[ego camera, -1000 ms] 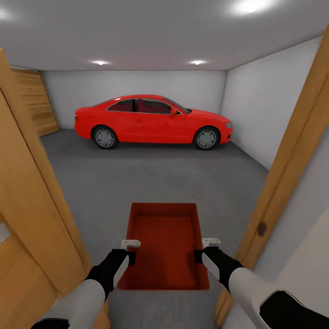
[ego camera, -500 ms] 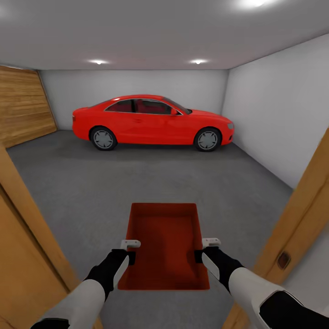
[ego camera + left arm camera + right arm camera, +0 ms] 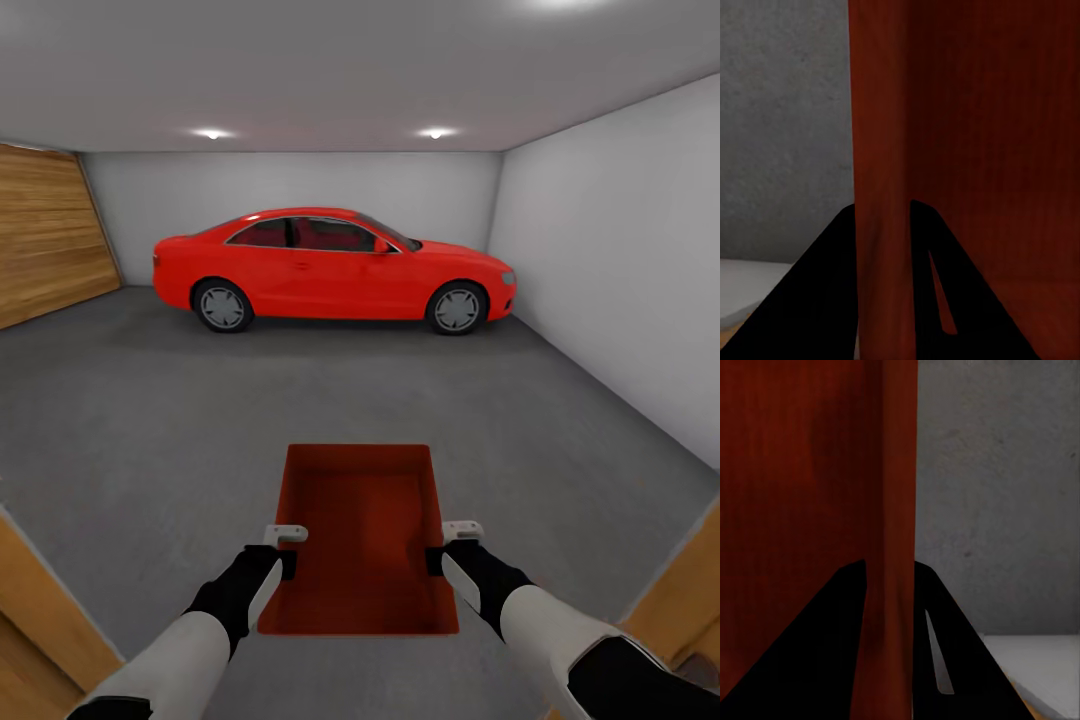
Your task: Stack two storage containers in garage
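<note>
container (image 3: 360,540) rims between both pincers

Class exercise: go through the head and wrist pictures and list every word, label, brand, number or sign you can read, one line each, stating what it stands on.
None: no readable text in any view.
Storage container, held by the left gripper and right gripper: plain walls, no label.
Red car: no plate or badge can be made out at this size.
Walls, wooden door and floor: no signs or markings.

White forearms, black wrists, pale jaws
</note>
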`<state>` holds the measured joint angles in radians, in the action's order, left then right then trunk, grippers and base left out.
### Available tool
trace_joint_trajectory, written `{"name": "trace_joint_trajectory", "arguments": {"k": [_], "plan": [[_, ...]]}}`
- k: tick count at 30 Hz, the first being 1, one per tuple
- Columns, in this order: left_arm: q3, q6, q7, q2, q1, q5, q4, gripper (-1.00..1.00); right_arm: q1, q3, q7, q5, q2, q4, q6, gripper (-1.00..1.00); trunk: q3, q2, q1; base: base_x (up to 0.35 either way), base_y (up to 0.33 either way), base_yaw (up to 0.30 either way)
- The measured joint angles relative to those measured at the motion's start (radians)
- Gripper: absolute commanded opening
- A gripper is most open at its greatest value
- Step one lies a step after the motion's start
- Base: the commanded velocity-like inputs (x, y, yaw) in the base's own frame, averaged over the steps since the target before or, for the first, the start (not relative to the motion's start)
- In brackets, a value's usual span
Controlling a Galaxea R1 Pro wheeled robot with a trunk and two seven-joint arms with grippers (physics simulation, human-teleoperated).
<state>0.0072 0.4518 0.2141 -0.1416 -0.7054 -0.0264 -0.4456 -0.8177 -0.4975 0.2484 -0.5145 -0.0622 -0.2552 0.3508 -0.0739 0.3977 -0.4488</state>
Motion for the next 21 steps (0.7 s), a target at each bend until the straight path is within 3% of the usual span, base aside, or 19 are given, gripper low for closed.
{"name": "trace_joint_trajectory", "arguments": {"k": [4,13,21], "plan": [[0.0,0.0,0.0,0.0,0.0,0.001,0.0,-1.0,0.0,0.0,0.0,0.001,0.0,0.0,0.0,-1.0,0.0,0.0,0.0,0.283,0.0,0.0],[0.001,-0.001,-0.001,0.0,0.0,-0.001,0.003,-1.0,0.0,-0.002,0.0,-0.002,0.0,0.002,0.0,-1.0,0.0,0.0,-0.001,0.03,0.0,0.0],[0.0,-0.002,0.0,0.0,0.0,0.001,0.0,-1.0,0.0,0.001,0.0,0.003,0.0,-0.002,0.0,-1.0,0.0,0.0,0.0,0.283,0.0,0.0]]}}
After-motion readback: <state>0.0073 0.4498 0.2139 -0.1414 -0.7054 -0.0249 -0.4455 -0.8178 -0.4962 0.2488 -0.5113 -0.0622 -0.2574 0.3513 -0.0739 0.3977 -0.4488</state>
